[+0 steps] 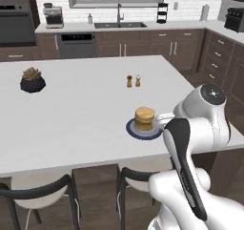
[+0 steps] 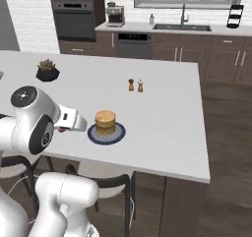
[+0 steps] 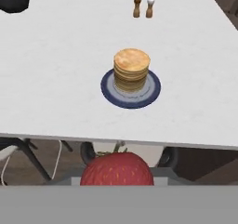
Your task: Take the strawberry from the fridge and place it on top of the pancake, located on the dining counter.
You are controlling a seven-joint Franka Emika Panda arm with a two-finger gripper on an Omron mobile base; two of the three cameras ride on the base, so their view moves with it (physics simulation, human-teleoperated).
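One strawberry (image 3: 117, 168), pinched in the claw (image 3: 118, 174), just short of the worktop (image 3: 56, 79) edge, not over the plate. One pancake stack (image 3: 131, 69) on one blue plate (image 3: 108, 89). Beyond: two shakers (image 3: 142, 8), one potted plant (image 1: 32, 79).

The end effector hides the strawberry's lower part.

We can read no text, label, brand, number or sign on anything here; the markings on the robot arm are too small to read.
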